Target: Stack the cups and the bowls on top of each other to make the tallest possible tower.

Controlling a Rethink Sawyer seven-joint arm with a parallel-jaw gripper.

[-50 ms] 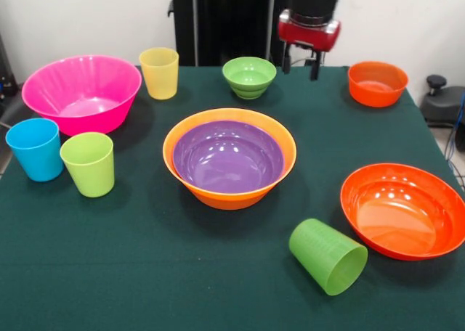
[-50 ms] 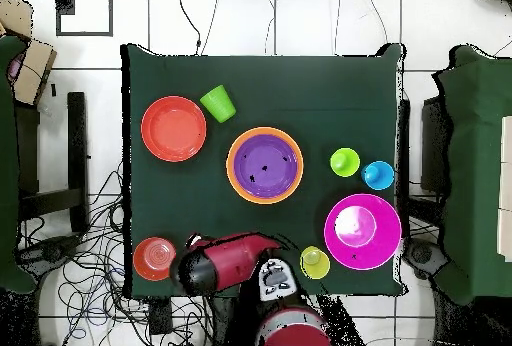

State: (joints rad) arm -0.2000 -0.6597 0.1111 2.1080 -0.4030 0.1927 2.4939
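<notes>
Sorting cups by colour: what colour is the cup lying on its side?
Darker green cup, clearest in the front view.

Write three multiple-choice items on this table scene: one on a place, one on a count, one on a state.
1. Where is the purple bowl?
A. inside the large orange bowl
B. inside the pink bowl
C. alone on the cloth

2. How many cups stand upright?
A. one
B. three
C. four

3. How is the darker green cup?
A. upright
B. on its side
C. upside down

Answers:
1. A: an orange rim rings the purple bowl.
2. B: the yellow cup, blue cup and lime green cup stand mouth up.
3. B: its mouth faces sideways toward the camera.
</notes>
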